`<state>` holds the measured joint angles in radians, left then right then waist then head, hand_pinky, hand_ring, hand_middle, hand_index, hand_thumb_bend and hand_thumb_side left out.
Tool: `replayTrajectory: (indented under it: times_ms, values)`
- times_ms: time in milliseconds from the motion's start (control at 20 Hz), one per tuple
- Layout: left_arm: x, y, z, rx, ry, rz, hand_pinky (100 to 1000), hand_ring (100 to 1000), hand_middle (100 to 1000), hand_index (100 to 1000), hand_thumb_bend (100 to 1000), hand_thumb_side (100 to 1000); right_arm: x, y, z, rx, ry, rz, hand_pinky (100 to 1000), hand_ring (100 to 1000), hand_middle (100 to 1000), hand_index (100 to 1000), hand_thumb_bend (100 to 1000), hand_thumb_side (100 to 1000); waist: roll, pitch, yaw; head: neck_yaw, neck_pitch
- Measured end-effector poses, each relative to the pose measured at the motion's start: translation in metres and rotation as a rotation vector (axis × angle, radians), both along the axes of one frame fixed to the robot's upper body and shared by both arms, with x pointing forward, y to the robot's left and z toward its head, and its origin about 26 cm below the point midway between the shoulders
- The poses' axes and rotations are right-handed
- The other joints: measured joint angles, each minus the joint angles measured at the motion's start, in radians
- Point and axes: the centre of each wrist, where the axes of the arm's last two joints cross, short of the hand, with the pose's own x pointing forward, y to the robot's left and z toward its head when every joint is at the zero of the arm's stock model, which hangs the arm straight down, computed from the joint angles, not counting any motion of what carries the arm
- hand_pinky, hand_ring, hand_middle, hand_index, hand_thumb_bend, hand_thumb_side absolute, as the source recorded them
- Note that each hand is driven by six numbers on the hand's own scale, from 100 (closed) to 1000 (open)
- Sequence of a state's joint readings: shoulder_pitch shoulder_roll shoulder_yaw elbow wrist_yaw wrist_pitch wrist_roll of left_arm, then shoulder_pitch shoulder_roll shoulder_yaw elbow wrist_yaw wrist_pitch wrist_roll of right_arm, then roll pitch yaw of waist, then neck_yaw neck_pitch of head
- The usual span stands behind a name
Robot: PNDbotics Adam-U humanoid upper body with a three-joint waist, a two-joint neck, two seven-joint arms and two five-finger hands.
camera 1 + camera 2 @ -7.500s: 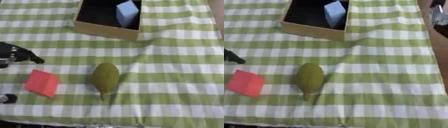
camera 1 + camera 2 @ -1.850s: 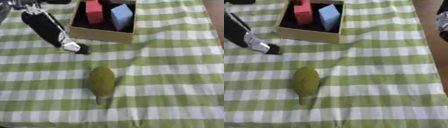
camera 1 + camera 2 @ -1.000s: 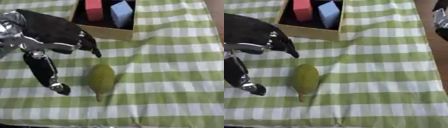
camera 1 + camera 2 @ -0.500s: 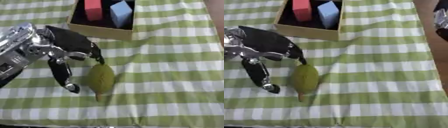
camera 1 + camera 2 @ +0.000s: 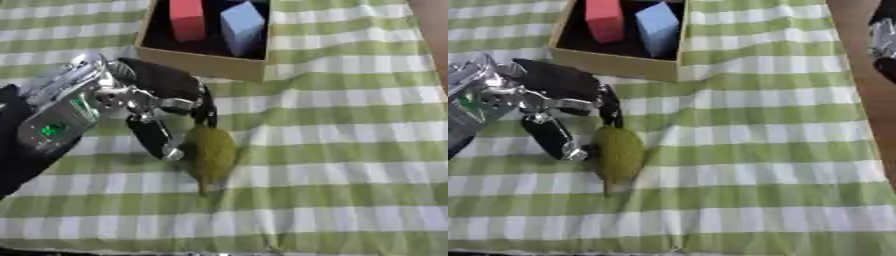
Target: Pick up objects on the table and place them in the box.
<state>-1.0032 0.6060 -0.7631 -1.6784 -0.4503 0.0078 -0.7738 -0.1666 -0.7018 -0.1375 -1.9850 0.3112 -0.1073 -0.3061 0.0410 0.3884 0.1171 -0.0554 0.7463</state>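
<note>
Your left hand (image 5: 162, 107) just came down to the green fruit (image 5: 213, 155) mid-frame, fingers partly closed around it, gripping it now.

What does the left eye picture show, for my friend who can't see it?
The robot's left hand reaches down to a green, round object on a green-and-white checked tablecloth, its fingers on either side of the object's near end. Behind it sits a cardboard box holding a red block and a light blue block.
</note>
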Motion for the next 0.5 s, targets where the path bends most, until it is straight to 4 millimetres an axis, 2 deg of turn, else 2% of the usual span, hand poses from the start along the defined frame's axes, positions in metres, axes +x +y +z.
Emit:
replayTrajectory:
  times_ms: [200, 500]
  values:
    - [-0.01, 0.001, 0.011, -0.095, -0.008, -0.005, 728, 614, 523, 671, 100, 118, 0.0, 0.0, -0.001, 0.002, 0.004, -0.002, 893, 841, 630, 837, 100, 428, 0.0, 0.0, 0.001, -0.005, 0.0]
    - [-0.037, 0.021, 0.057, -0.231, -0.147, 0.006, 726, 613, 521, 671, 100, 125, -0.001, -0.002, -0.002, 0.003, 0.008, -0.006, 893, 841, 631, 837, 100, 428, 0.0, 0.0, 0.01, -0.013, 0.0]
